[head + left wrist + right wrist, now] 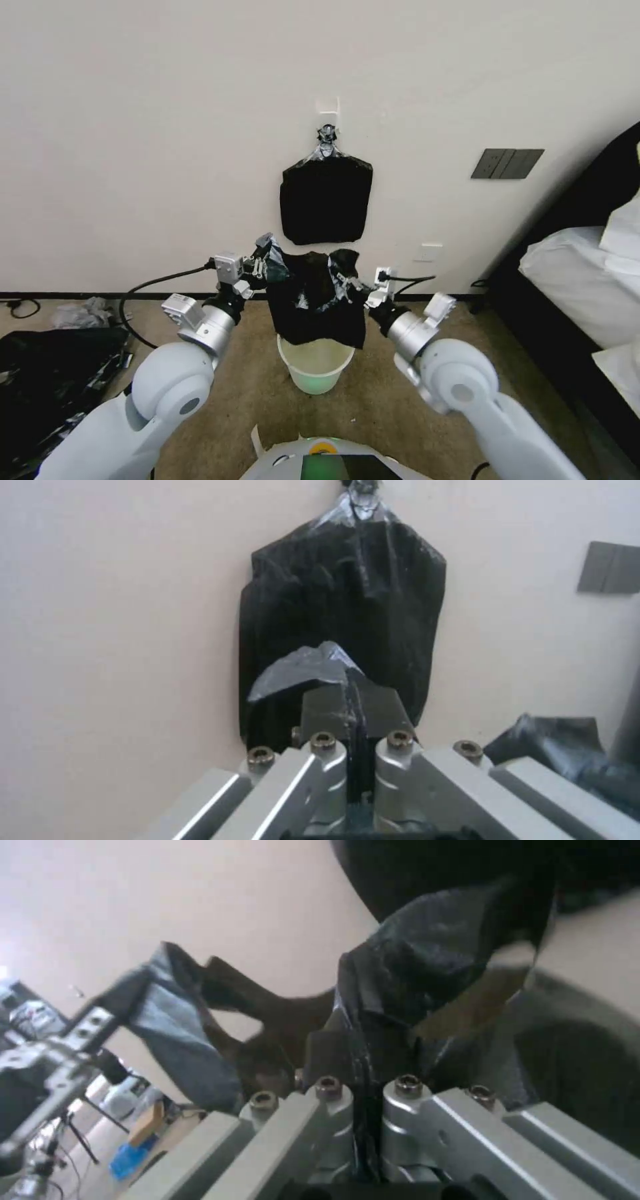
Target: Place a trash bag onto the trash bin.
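Observation:
A loose, glossy black trash bag [313, 300] hangs stretched between my two grippers, just above the cream-white trash bin [315, 364] on the carpet. My left gripper [262, 265] is shut on the bag's left top corner, and the pinched plastic [307, 667] pokes out past its closed fingers [333, 715]. My right gripper [351, 280] is shut on the right top corner; crumpled black plastic [427, 975] bulges past its fingers [333, 1060]. The bag's lower edge covers the far part of the bin's rim.
A flat bundle of black bags [326, 199] hangs from a clip on the wall behind. A big black heap [47, 373] lies on the floor at left. A bed [593, 280] stands at right. A dark switch plate [507, 163] is on the wall.

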`<state>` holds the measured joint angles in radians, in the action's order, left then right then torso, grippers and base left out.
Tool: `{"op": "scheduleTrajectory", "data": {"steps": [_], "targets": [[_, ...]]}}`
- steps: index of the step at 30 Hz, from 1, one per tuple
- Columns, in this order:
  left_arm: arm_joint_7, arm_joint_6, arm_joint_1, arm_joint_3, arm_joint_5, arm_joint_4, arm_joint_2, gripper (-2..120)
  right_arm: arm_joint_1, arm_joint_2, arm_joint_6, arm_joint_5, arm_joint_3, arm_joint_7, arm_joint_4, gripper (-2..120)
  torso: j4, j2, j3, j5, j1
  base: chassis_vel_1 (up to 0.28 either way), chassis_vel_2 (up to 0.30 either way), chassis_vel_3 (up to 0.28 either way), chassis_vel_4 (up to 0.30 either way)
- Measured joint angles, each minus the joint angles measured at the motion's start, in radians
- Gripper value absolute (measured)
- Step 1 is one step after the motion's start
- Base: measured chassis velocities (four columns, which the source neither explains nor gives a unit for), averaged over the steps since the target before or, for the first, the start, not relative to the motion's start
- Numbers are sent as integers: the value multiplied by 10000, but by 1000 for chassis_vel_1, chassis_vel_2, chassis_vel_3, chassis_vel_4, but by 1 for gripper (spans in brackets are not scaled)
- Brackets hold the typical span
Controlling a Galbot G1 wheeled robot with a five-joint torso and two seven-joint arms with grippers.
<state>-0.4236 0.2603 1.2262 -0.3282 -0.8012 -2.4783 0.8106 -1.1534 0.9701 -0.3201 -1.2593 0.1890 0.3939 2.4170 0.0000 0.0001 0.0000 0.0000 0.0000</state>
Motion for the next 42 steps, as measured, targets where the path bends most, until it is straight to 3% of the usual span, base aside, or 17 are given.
{"op": "scheduleTrajectory", "data": {"steps": [5, 12, 17, 28, 34, 42], "targets": [[91, -89, 447, -44, 337, 270, 387, 0, -514, 799, 199, 169, -138, 253, -604, 0, 2, 0, 0, 0, -1, 0, 0, 0, 0], [184, -254, 1531, 681, 1149, 979, 1552, 0, -1526, 1006, 591, 1106, 39, 387, -1261, 0, 2, -1, 0, -1, 0, 0, 0, 0, 0], [175, -251, 2136, 1019, 1421, 1239, 2011, 0, -2187, 998, 534, 1690, 36, 665, -1253, 0, -1, -2, 0, 1, 0, 0, 0, 0, 0], [1, -49, 2823, 1423, 1434, 1003, 2238, 0, -2854, 775, -250, 1717, 257, 1653, -470, 0, 1, -1, -1, 0, -1, 0, 0, 0, 0], [-274, 203, 2843, 1581, 954, 1579, 2484, 0, -2734, 1441, -413, 2057, -114, 1945, -1390, 0, 1, -1, 0, 0, -1, 0, 0, 0, 0], [-509, 357, 3180, 1533, 678, 1864, 2545, 0, -2885, 1686, -415, 2099, -59, 2308, -1797, 0, 1, -1, 0, 0, 1, 0, 0, 0, 0]]}}
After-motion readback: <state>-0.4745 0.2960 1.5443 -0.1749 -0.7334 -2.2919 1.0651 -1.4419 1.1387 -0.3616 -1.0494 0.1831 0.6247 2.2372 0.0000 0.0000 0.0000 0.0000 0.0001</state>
